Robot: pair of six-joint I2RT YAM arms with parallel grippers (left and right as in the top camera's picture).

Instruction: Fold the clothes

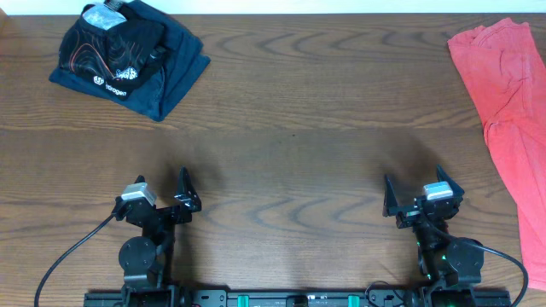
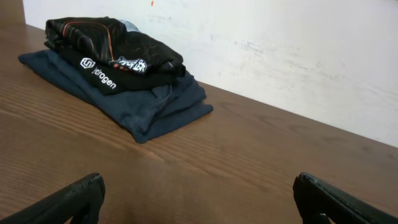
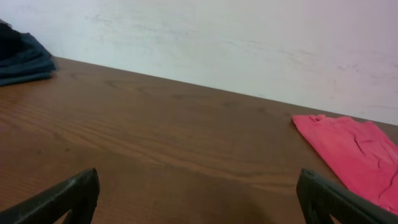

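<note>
The clothes, a black jersey with fine orange-white lines and white logos, lie folded at the table's far left corner on top of a dark blue garment. In the left wrist view the jersey lies well ahead and to the left. My left gripper is open near the front edge, nothing between its fingers. My right gripper is open too, well above bare wood at the front right, far from the jersey.
A coral-red garment lies spread along the right edge. The dark blue garment under the jersey is folded too, and its edge shows at far left in the right wrist view. A white wall stands behind the table.
</note>
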